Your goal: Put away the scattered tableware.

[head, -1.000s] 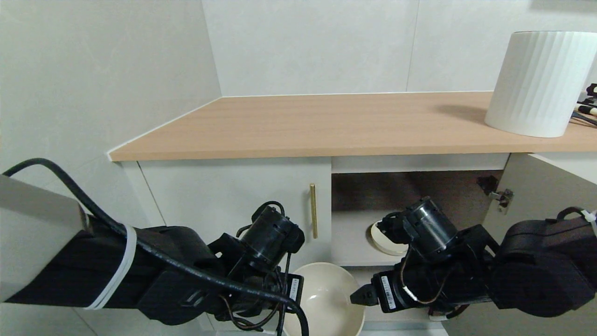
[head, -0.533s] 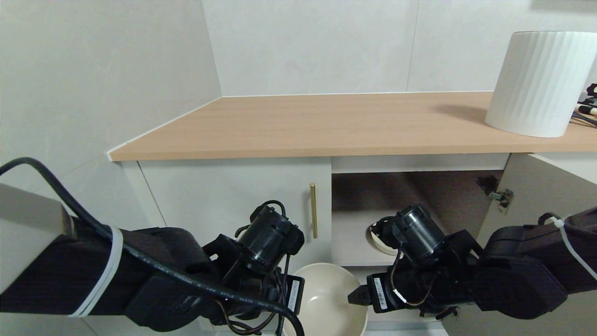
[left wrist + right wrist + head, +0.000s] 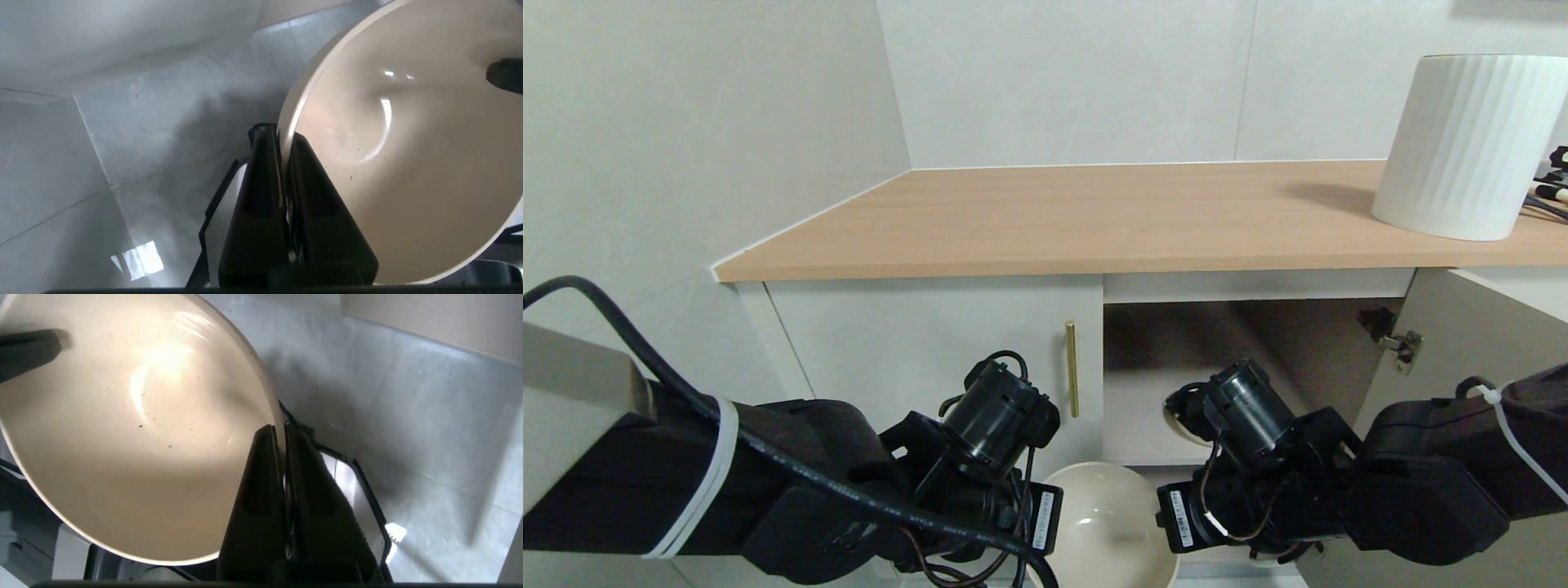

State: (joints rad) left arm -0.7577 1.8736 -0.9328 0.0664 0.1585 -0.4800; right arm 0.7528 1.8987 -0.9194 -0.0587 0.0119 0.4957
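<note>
Cream bowl (image 3: pixel 1104 523), hollow side up, in the air low before the cabinet, just in front of and seemingly below the front edge of the open compartment's shelf (image 3: pixel 1135 420); resting on nothing. A few dark specks inside.

Pinched at two opposite sides of the rim. Left gripper (image 3: pixel 279 159) clenched across the rim on the side toward the shut door, one finger inside, one outside. Right gripper (image 3: pixel 278 445) clamped likewise on the side toward the open door (thin rim, narrow bite in both).

On the shelf, near its front edge, a pale dish (image 3: pixel 1174 426), mostly hidden behind the right wrist. Right-hand door (image 3: pixel 1454 343) swung open, hinge (image 3: pixel 1401 343) on show. Left-hand door shut, brass handle (image 3: pixel 1071 367) just to the right of the left wrist. Toward the right end of the countertop (image 3: pixel 1054 220), a ribbed white canister (image 3: pixel 1462 147), well apart from the work.

Step in hand, by judgement: handover of the bowl from the left gripper to the right; stowing not yet done. Next move calls for the left gripper to let go, then a lift above the shelf's front edge, then a level entry, by the right arm alone. Room needed beside the pale dish (or on top of it; fit impossible to judge from here). Care too with the right arm near the open door.
</note>
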